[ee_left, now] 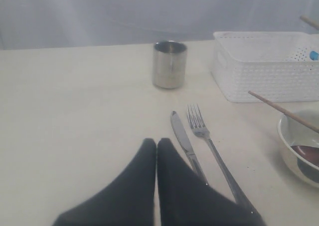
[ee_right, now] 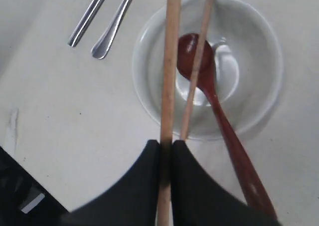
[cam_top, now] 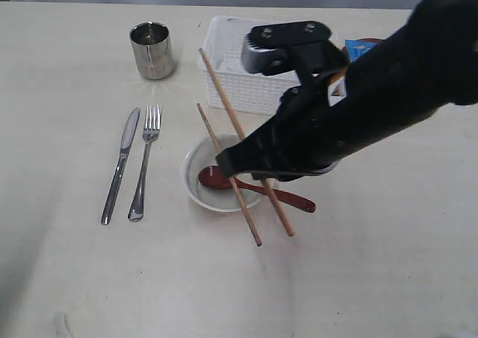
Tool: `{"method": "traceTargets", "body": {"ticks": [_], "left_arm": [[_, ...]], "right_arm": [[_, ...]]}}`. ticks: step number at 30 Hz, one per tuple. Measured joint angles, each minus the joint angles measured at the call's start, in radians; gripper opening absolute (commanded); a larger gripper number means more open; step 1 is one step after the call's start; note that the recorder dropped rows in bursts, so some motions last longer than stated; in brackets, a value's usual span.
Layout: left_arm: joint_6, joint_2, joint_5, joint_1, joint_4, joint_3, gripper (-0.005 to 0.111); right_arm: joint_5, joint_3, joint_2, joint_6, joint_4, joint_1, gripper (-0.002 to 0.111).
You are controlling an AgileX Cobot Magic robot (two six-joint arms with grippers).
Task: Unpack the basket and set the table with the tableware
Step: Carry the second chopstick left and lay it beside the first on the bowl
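Exterior view, clock from the pale cream round bowl (cam_top: 193,183), which sits mid-counter. Dark red-brown spoon (cam_top: 215,177) in it, handle out over the rim at 4 o'clock. Wooden chopsticks (cam_top: 224,99) slant across the bowl. Right claw (ee_right: 166,143) is pinched tight on one stick; the other sits just beside it, can't tell if it's gripped. White perforated plastic basket (cam_top: 231,84) at 12, blue packet (cam_top: 362,48) to its right, print too small to read. Shiny steel cup (cam_top: 152,51) at 11. Steel knife (cam_top: 122,166) and steel fork (cam_top: 143,166) side by side at 9. Left claw (ee_left: 156,142) is closed and empty, well above the cream-white counter (cam_top: 373,263) by their handles.
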Motion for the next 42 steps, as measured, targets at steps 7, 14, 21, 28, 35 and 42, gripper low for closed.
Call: {"method": "traceTargets", "body": {"ticks": [7,14,21,28,35,42], "left_arm": [[0.000,0.000,0.000,0.000,0.000,0.000,0.000],[0.000,0.000,0.000,0.000,0.000,0.000,0.000],[0.000,0.000,0.000,0.000,0.000,0.000,0.000],[0.000,0.000,0.000,0.000,0.000,0.000,0.000],[0.000,0.000,0.000,0.000,0.000,0.000,0.000],[0.000,0.000,0.000,0.000,0.000,0.000,0.000]], "right_arm": [[0.095,-0.196,0.184,0.082,-0.041,0.022,-0.001],[0.186,-0.268,0.277,0.230,-0.186,0.022,-0.001],[0.188,-0.268,0.283,0.281,-0.220,0.020,-0.001],[0.188,-0.268,0.332,0.285,-0.205,0.007,-0.001],[0.182,-0.268,0.360,0.279,-0.182,0.007,-0.001],[0.189,-0.268,0.382,0.253,-0.174,0.007,-0.001]]}}
